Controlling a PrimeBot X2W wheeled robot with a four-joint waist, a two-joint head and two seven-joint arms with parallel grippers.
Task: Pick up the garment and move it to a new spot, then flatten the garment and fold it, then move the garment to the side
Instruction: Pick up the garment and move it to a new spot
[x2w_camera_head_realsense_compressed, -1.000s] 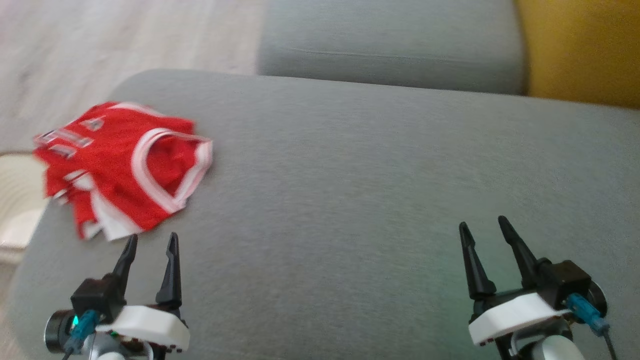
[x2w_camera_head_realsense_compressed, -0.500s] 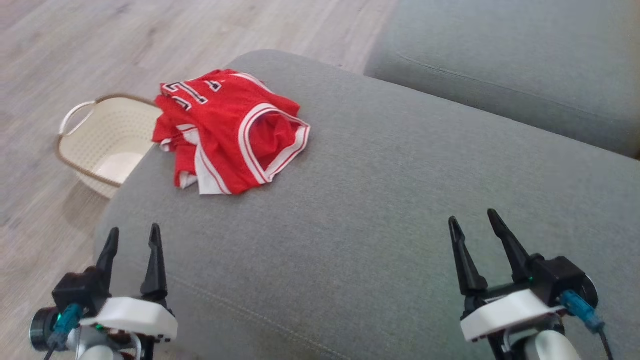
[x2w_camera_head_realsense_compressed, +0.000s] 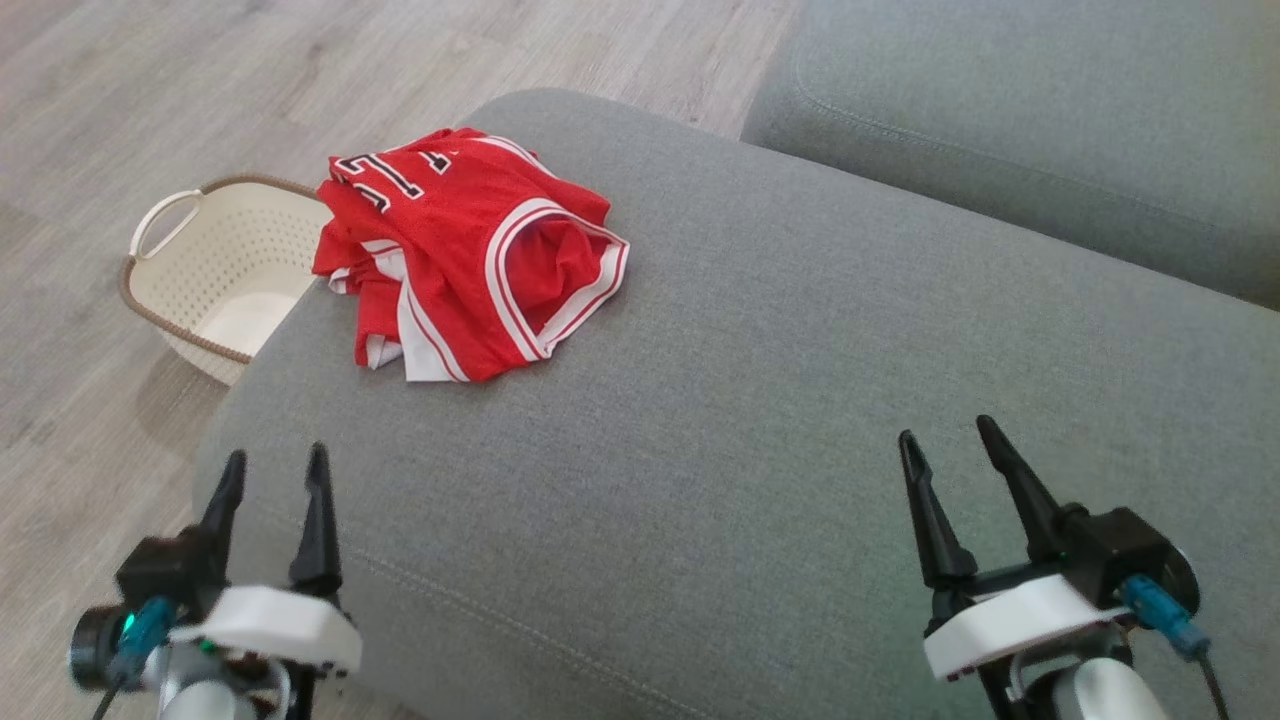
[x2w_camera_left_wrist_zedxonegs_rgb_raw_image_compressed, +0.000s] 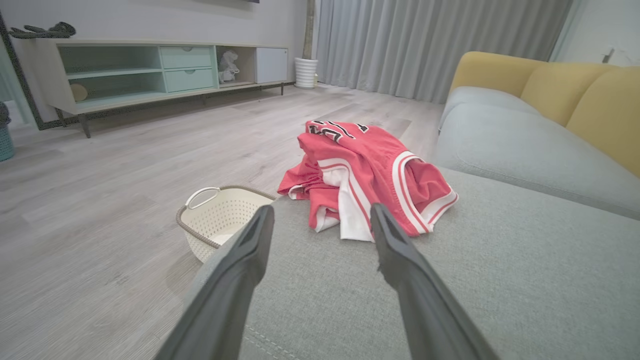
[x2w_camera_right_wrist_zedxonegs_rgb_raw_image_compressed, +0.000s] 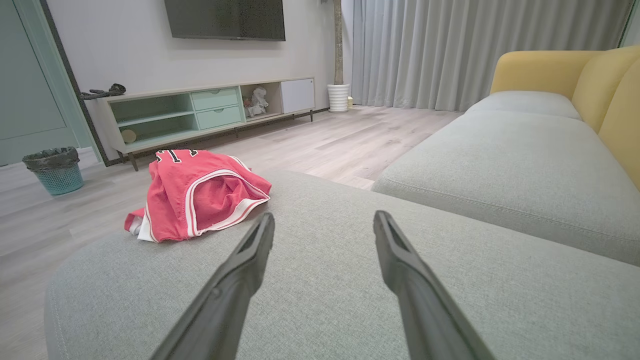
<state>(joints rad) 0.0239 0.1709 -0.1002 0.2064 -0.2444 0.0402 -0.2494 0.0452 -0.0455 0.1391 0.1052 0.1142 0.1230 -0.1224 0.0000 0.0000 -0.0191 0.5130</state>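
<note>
On grey woven cushion (x2w_camera_head_realsense_compressed: 750, 400), crumpled red white-trimmed garment (x2w_camera_head_realsense_compressed: 470, 260), both arms' jaws spread.

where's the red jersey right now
In the head view the red jersey lies bunched at the far left edge of the grey cushion, next to the cream basket on the floor.

The jersey (x2w_camera_head_realsense_compressed: 470, 260) bears black, white-edged characters (x2w_camera_head_realsense_compressed: 385, 178) at its 11 o'clock corner in the head view. Folds cut them off, so none can be read surely.
</note>
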